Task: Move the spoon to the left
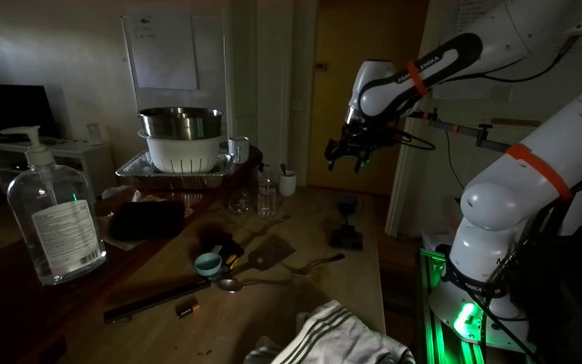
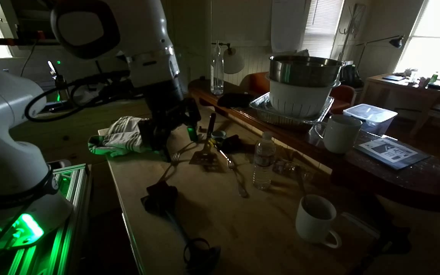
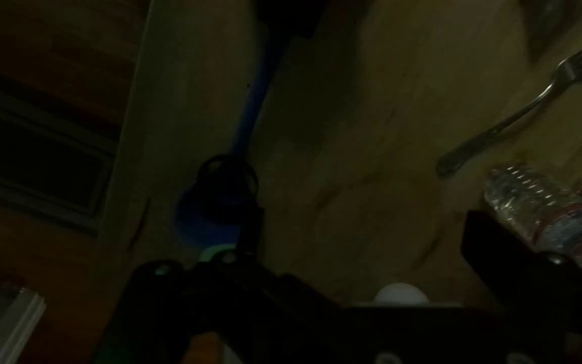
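Note:
The spoon (image 1: 230,285) lies on the table in an exterior view and looks grey and metallic in the dim light. Its oval bowl is beside a small teal cup (image 1: 208,264), and its slim handle points right. In an exterior view it is mostly visible beside my gripper (image 2: 179,147). The wrist view does not show it. My gripper (image 1: 344,164) is open and empty, high above the table and well apart from the spoon. In the wrist view, the open fingers (image 3: 361,222) have no spoon between or below them.
A blue-shafted tool with a dark block (image 1: 346,237) stands near the table edge. Forks (image 2: 239,183), a spatula (image 1: 271,253), a dark stick (image 1: 154,302), a battery (image 1: 187,309), a bottle (image 2: 264,162), a mug (image 2: 314,221) and a striped towel (image 1: 341,338) are on the table.

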You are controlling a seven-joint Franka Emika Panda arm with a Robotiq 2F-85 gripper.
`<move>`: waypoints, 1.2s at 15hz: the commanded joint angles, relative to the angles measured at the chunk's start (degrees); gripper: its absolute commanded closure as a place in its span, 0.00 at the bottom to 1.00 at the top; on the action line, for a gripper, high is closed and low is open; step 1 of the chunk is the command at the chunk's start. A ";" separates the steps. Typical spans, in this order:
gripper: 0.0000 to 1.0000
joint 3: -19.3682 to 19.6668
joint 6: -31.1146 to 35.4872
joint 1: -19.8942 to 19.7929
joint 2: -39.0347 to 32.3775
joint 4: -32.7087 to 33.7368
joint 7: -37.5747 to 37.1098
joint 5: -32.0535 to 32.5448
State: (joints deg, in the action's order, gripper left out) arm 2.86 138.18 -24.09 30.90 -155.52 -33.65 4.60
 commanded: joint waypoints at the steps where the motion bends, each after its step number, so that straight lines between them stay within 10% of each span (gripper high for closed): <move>1: 0.00 -3.27 6.14 -5.15 -2.86 -3.33 -11.36 3.02; 10: 0.00 -1.87 4.13 -4.53 -4.87 -2.49 -16.15 2.95; 18: 0.00 1.01 9.25 -5.09 -21.60 -2.45 -21.62 9.64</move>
State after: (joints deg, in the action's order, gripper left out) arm 1.39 144.54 -30.35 15.53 -158.31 -52.99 12.28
